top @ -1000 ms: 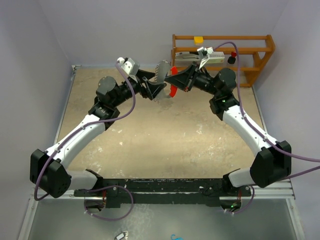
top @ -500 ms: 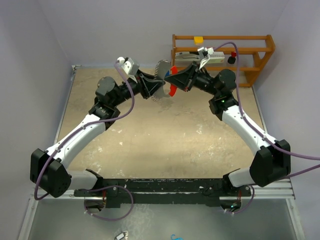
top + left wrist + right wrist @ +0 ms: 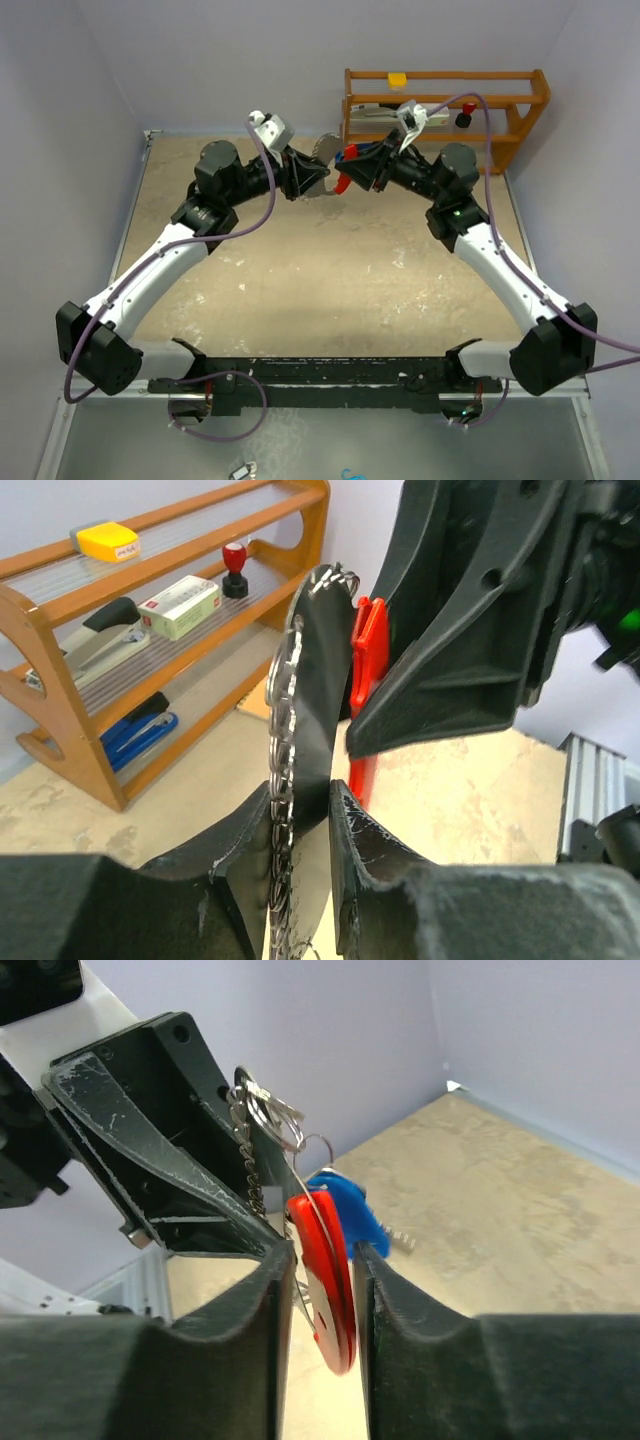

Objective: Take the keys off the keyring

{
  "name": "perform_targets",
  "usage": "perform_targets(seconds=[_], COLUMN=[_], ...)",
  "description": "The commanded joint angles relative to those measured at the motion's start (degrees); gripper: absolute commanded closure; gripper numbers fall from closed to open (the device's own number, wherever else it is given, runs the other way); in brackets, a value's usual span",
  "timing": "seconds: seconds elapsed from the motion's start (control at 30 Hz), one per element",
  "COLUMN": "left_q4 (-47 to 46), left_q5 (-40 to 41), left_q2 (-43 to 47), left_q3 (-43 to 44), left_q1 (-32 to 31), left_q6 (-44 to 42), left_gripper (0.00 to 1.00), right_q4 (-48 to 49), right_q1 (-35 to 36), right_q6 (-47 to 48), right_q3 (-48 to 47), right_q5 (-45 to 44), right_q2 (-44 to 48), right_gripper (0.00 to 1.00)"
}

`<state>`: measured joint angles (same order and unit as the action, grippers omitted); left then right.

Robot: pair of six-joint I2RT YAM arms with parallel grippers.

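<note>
My left gripper holds the keyring in the air over the far middle of the table. My left gripper (image 3: pixel 312 178) (image 3: pixel 330 785) is shut on its silver chain (image 3: pixel 283 720) and a dark flat tag (image 3: pixel 318 670). My right gripper (image 3: pixel 347 168) (image 3: pixel 322 1250) is opening around the red-and-white oval fob (image 3: pixel 328 1270) (image 3: pixel 340 184) (image 3: pixel 366 660), which stands edge-on between its fingers. The blue-headed key (image 3: pixel 345 1215) hangs just behind the fob, with its silver blade pointing right. Rings (image 3: pixel 268 1110) and chain links sit above it against the left gripper's body. Any other keys are hidden.
A wooden shelf (image 3: pixel 520 110) (image 3: pixel 60 640) stands at the back right, close behind the grippers. It holds a yellow block (image 3: pixel 105 542), a red stamp (image 3: pixel 235 565), a white box (image 3: pixel 180 605), a stapler and a blue tool. The sandy table (image 3: pixel 330 290) lies below.
Both wrists have rolled and the left gripper has barely shifted. The grippers have moved slightly apart, and the fob now shows edge-on with the blue key head beside it.
</note>
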<state>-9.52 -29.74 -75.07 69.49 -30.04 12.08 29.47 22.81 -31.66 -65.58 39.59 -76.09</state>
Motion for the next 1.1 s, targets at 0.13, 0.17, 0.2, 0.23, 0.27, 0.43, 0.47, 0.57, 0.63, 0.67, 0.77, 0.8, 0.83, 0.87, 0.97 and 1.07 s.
perform_targets(seconds=[0.13,0.17,0.2,0.23,0.27,0.43,0.47,0.57,0.63,0.67,0.77,0.8,0.83,0.87,0.97,1.07], left_q4=[5.4,5.0,4.2,3.5,3.1,3.3,3.5,2.9,1.2,-0.6,-6.2,-7.6,-8.5,-9.2,-14.6,-20.6], left_q5=[0.7,-0.3,-1.0,-1.6,-2.5,-4.1,-5.3,-10.5,-15.2,-16.8,-19.7,-20.1,-20.2,-20.1,-20.3,-20.7], left_q2=[4.5,4.7,4.9,5.1,5.3,6.6,6.6,5.8,5.0,4.6,2.4,1.4,0.4,-0.6,-2.3,-3.7], left_q3=[3.6,3.6,3.5,3.4,3.3,3.9,4.3,5.7,6.6,6.7,6.9,7.1,7.7,8.0,7.5,6.6], left_q1=[-0.2,-0.2,-0.3,-0.3,-0.3,-0.4,-0.4,-0.4,-0.4,-0.4,-0.3,-0.2,-0.1,0.2,1.0,1.4], left_q6=[-5.7,-5.5,-5.0,-4.5,-4.3,-3.8,-3.8,-2.2,0.1,1.8,7.3,9.1,10.4,11.7,17.2,23.0], left_gripper=[1.0,1.0,1.0,1.0,1.0,1.0,1.0,1.0,1.0,1.0,1.0,1.0,1.0,1.0,1.0,1.0], right_q4=[-7.4,-7.6,-7.6,-7.6,-7.7,-8.7,-9.6,-12.2,-13.0,-13.4,-15.9,-17.1,-18.1,-18.4,-17.1,-14.2], right_q1=[-0.2,-0.2,-0.2,-0.2,-0.2,-0.2,-0.2,-0.2,-0.3,-0.3,-0.3,-0.4,-0.3,-0.4,-0.4,-0.4], right_q6=[16.3,16.6,16.9,17.2,17.7,18.0,18.9,21.9,24.0,25.2,28.0,28.4,28.6,28.6,27.4,25.8], right_q3=[1.1,1.7,2.0,2.2,2.3,1.6,0.9,-0.4,-0.5,-0.5,-1.4,-2.0,-2.3,-2.2,-0.2,1.5], right_q5=[-10.4,-10.6,-11.3,-12.4,-13.9,-14.2,-15.4,-16.5,-18.6,-20.5,-22.5,-22.0,-21.0,-19.7,-17.3,-14.5], right_q2=[11.5,12.1,12.6,12.8,12.9,11.3,10.6,9.4,9.7,10.0,9.9,9.7,9.6,9.7,11.2,13.2], right_gripper=[0.51,0.49,0.48,0.48,0.48,0.49,0.5,0.53,0.53,0.52,0.52,0.52,0.52,0.51,0.5,0.49])
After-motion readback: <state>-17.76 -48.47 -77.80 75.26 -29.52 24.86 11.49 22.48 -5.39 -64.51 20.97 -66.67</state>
